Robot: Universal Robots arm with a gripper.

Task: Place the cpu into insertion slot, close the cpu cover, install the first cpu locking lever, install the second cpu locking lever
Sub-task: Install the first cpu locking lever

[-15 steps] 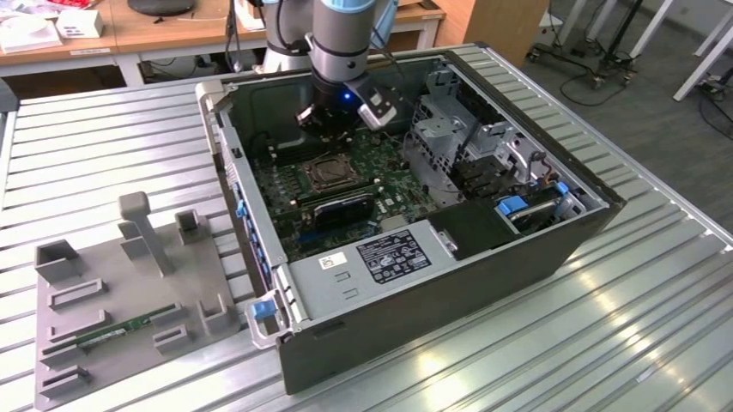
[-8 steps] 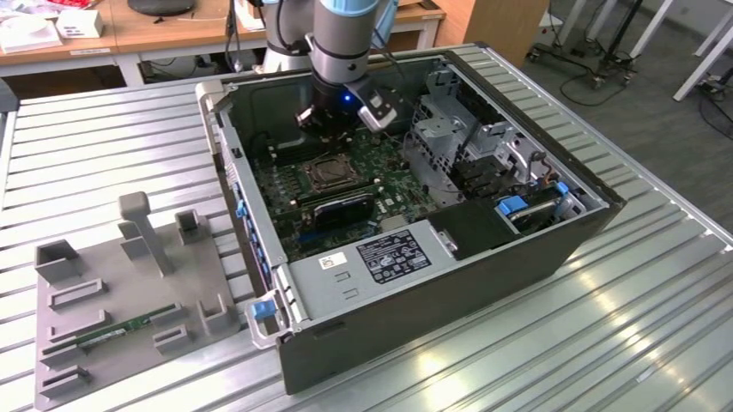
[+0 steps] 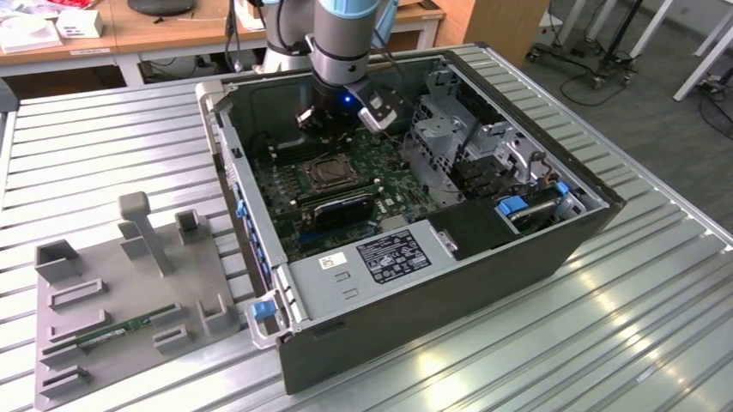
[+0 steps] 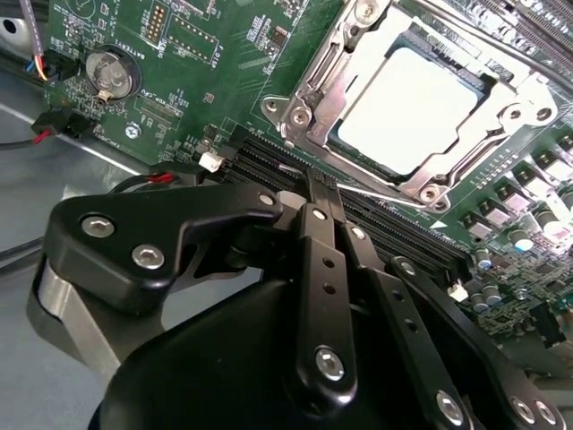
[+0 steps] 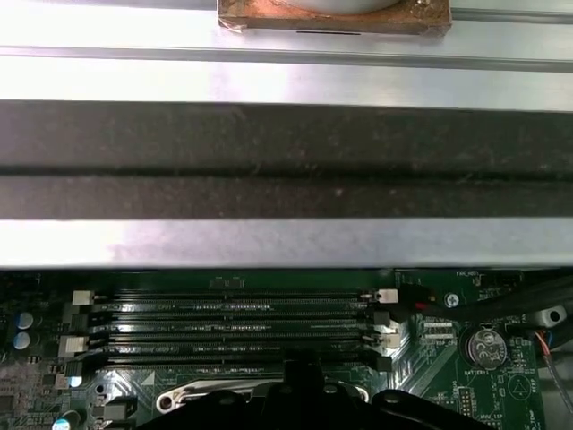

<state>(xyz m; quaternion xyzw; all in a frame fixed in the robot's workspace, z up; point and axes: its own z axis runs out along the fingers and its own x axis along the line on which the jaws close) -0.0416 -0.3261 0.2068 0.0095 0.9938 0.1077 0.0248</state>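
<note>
As far as I can judge, the first two steps are done: the cpu (image 4: 412,107) sits flat in its socket and the cpu cover (image 4: 309,90) is folded down around it, its silver frame framing the chip's top. The levers are the fuzzy part. A thin rod (image 4: 394,199) runs along the socket edge nearest the fingertips and looks like one of the locking levers lying low, but I can't tell whether it or the other one is actually hooked. So call it half done, maybe more.

The gripper (image 4: 315,184) has its fingers (image 4: 320,260) pressed together with nothing between them. In the second wrist view the tips hang over the memory slots (image 4: 260,159) on the motherboard (image 4: 179,72), and the cpu lies just beyond the tips, on the far side of those slots, not touching them. In the exterior view the gripper (image 3: 343,120) hangs inside the open computer case (image 3: 458,283), close above the board.
</note>
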